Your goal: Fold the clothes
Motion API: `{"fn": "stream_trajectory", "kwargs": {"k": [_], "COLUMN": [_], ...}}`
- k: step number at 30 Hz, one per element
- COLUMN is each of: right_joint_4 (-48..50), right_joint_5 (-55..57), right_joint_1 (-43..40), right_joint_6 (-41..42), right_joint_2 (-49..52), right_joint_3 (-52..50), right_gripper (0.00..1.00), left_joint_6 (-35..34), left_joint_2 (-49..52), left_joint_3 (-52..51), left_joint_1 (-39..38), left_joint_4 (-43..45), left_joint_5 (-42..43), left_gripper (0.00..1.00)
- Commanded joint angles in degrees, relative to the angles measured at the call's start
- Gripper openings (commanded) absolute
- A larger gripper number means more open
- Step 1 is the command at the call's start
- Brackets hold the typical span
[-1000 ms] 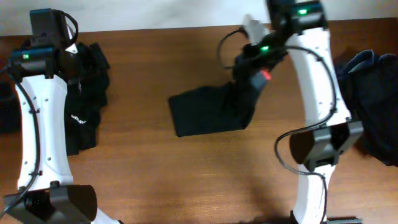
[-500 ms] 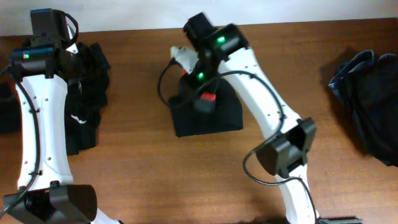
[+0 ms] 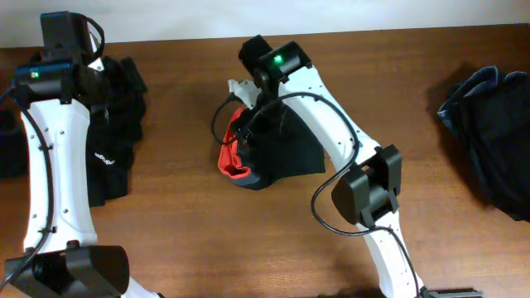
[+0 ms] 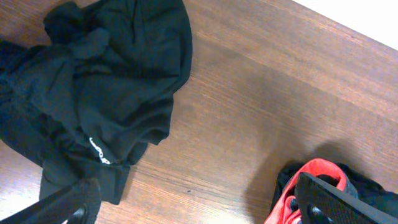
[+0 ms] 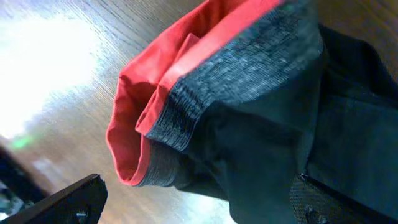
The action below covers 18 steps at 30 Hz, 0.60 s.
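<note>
Black trousers (image 3: 290, 153) lie in a bundle mid-table, with bright red lining (image 3: 232, 159) showing at their left end. In the right wrist view the speckled grey waistband (image 5: 242, 81) and red lining (image 5: 134, 130) show at the upper middle. My right gripper (image 5: 199, 205) is open, one finger on each side of the waistband end and not pinching it. It hovers at the bundle's left end (image 3: 248, 132). A black garment with a small white logo (image 3: 112, 141) lies heaped at the left (image 4: 112, 81). My left gripper (image 4: 199, 208) hangs open above bare wood, between that heap and the trousers, holding nothing.
A navy and black pile of clothes (image 3: 489, 124) sits at the right edge of the table. More dark cloth (image 3: 10, 153) shows at the far left edge. A white wall runs along the table's far edge (image 3: 199, 37).
My right arm swung left across the trousers to their left end and its jaws opened, letting the cloth go. Red lining now shows there. The left arm has not moved.
</note>
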Motion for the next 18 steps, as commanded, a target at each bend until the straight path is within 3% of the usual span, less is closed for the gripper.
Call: {"fn": "stream_trajectory", "kwargs": {"k": [1,5,10,15,18], "right_joint_4": [0.0,1.9,6.6,13.0,14.2], "right_joint_5": [-3.8,-4.9,-2.4,7.7,14.8], "right_joint_1": [-2.5,-3.0,-1.1,2.1,3.6], "right_joint_6": [3.3,6.6,13.7,27.1,34.4], "right_joint_2": [-1.3,-1.2,-1.1,-1.1,-1.0], "right_joint_3": [3.0,2.9,2.4,1.3,1.3], "right_gripper": [1.00,0.84,0.82,0.82,0.77], "left_joint_6": [0.5,0.5,0.5,0.4,0.4], "left_joint_2": [1.2,2.4,2.7,2.7,2.7], "left_joint_3": [0.0,0.0,0.0,0.0,0.0], "left_joint_1": [0.3,0.3,0.5,1.7,2.7], "left_joint_4": [0.1,-0.1,0.7,1.7,1.6], "left_joint_5": [0.6,0.6,0.6,0.5,0.6], "left_gripper": [0.99,0.99,0.99,0.99,0.99]}}
